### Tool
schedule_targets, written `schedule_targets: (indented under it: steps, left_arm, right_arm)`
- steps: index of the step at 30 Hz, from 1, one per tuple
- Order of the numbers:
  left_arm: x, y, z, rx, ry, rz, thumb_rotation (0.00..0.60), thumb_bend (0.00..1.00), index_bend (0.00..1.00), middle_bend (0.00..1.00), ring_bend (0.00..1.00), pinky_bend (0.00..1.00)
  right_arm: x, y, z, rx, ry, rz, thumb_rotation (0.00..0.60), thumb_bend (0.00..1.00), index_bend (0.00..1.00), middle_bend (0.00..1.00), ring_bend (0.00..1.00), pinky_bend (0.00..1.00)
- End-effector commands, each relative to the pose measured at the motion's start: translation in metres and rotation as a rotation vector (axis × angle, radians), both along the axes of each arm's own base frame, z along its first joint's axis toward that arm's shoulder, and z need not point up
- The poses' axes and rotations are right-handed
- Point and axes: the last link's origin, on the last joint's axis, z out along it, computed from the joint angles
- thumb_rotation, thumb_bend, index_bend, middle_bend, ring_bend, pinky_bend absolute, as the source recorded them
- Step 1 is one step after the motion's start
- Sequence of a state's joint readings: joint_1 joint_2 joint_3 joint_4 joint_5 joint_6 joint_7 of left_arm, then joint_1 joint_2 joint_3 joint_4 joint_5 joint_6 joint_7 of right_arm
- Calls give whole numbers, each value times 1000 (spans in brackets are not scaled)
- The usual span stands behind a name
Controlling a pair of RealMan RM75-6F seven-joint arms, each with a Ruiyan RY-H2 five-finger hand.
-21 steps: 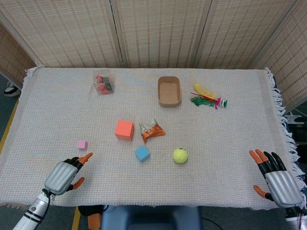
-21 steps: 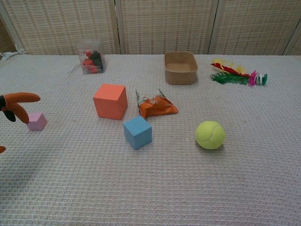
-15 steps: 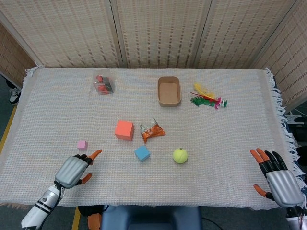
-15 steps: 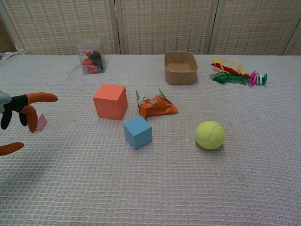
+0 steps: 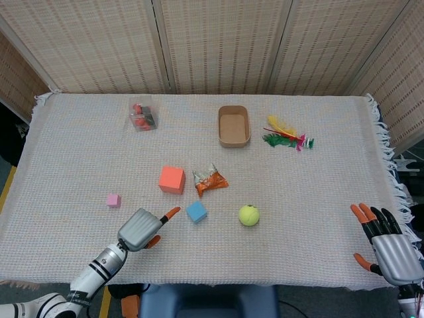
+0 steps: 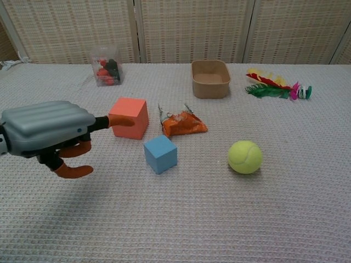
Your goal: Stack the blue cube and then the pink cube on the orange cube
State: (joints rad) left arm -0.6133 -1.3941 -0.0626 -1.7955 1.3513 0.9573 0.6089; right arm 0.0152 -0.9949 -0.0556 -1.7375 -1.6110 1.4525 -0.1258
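The orange cube [image 5: 171, 179] [image 6: 129, 117] sits mid-table. The blue cube [image 5: 196, 212] [image 6: 160, 154] lies just in front and to its right. The small pink cube [image 5: 113, 200] lies further left; in the chest view my left hand hides it. My left hand [image 5: 141, 228] [image 6: 48, 131] hovers open and empty to the left of the blue cube, fingers pointing toward it, not touching. My right hand [image 5: 387, 246] hovers open and empty at the table's near right corner, seen only in the head view.
An orange snack wrapper [image 5: 210, 181] lies right of the orange cube. A yellow tennis ball [image 5: 249, 215] sits right of the blue cube. At the back stand a brown tray [image 5: 234, 126], a clear box of small items [image 5: 142, 116] and a feather toy [image 5: 287, 137].
My left hand has moved rightward from beside the pink cube to just left of the blue cube, still empty. The right hand has barely shifted.
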Motion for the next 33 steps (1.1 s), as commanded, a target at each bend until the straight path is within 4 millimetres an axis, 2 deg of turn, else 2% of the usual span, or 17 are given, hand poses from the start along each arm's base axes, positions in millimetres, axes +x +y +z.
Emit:
schedule_targets:
  steps: [1, 5, 10, 12, 18, 28, 33]
  left_arm:
    - [20, 9, -16, -16, 4, -27, 600, 351, 47, 931, 871, 818]
    - [34, 16, -29, -23, 17, -46, 600, 350, 47, 941, 883, 836]
    - [41, 20, -36, -27, 24, -55, 600, 352, 48, 949, 890, 861]
    - [48, 29, -47, -32, 53, -62, 600, 353, 47, 953, 893, 868]
    - [50, 39, -62, -30, 134, -48, 600, 352, 47, 960, 905, 886]
    - [55, 47, -73, -1, 182, -71, 600, 351, 62, 978, 922, 905]
    - [55, 49, -77, 7, 191, -88, 600, 351, 170, 992, 931, 918]
  right_arm:
    - [-1, -1, 1, -1, -2, -5, 600, 107, 0, 0, 0, 0]
    - [-2, -3, 2, 0, -4, -14, 600, 107, 0, 0, 0, 0]
    - [-2, -4, 2, 0, -4, -18, 600, 108, 0, 0, 0, 0]
    - [-3, -5, 4, -10, -7, -26, 600, 107, 0, 0, 0, 0]
    - [-4, -6, 8, -25, -13, -33, 600, 107, 0, 0, 0, 0]
    - [-7, -9, 10, -33, -11, -46, 600, 107, 0, 0, 0, 0]
    - [-7, -9, 11, -36, -11, -51, 600, 107, 0, 0, 0, 0]
